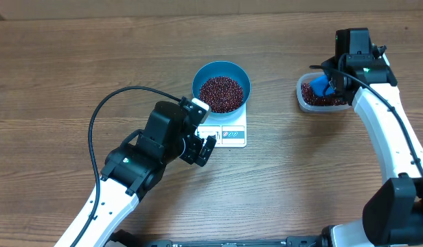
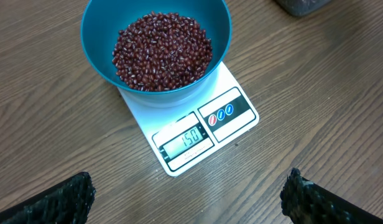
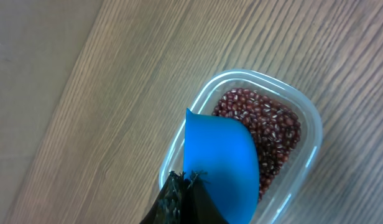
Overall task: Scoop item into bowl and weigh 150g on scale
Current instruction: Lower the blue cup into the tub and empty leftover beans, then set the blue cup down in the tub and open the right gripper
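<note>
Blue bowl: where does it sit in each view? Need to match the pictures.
Overhead: blue bowl upper centre, on the white scale.
Left wrist: top centre-left, on the white scale, cut by the top edge.
Right wrist: not in view; only the clear tub and blue scoop.
Shared landmark: the white scale under it, in overhead and left wrist.

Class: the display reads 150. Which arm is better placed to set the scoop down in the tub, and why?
Right. The right gripper is shut on the scoop at the tub; the left gripper is open and empty by the scale.
</note>
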Robot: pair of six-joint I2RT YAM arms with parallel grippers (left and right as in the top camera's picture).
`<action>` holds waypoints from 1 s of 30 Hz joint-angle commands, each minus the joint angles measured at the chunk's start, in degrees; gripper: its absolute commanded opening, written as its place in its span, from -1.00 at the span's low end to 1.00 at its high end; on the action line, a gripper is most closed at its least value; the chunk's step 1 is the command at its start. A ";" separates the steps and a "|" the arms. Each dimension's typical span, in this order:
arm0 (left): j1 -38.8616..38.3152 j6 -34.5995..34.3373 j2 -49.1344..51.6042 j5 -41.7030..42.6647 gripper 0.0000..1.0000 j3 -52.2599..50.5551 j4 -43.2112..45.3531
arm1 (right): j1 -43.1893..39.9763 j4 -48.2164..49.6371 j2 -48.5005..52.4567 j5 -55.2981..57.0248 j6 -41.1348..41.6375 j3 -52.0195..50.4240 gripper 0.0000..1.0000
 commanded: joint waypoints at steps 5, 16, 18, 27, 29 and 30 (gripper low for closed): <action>0.35 0.90 0.31 0.15 0.99 1.11 0.24 | -0.35 0.76 4.44 0.90 0.57 -0.15 -0.92; 0.35 0.90 0.31 0.17 0.99 1.11 0.24 | -0.50 0.61 4.44 -0.42 0.46 -0.15 0.44; 0.35 0.90 0.31 0.15 0.99 1.11 0.24 | -0.50 0.22 4.42 -0.85 0.31 -0.15 0.66; 0.35 0.90 0.31 0.17 0.99 1.11 0.24 | -0.50 -4.04 4.26 -0.74 -0.17 -0.04 1.00; 0.35 0.90 0.31 0.17 0.99 1.11 0.24 | -0.50 -5.70 3.85 -0.46 -0.20 0.00 1.00; 0.35 0.90 0.31 0.17 0.99 1.11 0.24 | -0.50 -6.38 3.52 -0.35 -0.63 0.00 1.00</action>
